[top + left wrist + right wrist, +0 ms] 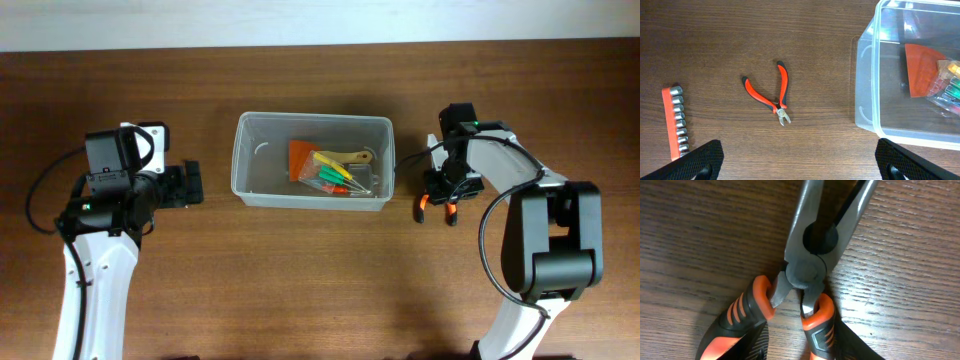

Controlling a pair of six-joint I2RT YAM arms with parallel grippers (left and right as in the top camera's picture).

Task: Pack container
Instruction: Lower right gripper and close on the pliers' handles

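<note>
We see the container (pixel 312 160) mid-desk (pixel 300 290), with a screwdriver packet (pixel 340 178) inside. The left jaws are spread wide with nothing between them, left of the tub, where red-handled cutters (pixel 771 95) lie. The right jaws hang over orange-handled pliers (pixel 805 270) just right of the container; they are partly open; whether closing or not, we cannot tell.

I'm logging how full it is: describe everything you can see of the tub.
The tub is a rectangular box of clear, slightly frosted plastic with rounded corners and a rim, open at the top. It stands upright on the wooden table. Its left third is bare; toward the right lie an orange flat piece, a packet of coloured screwdrivers and a tan tool.
</note>
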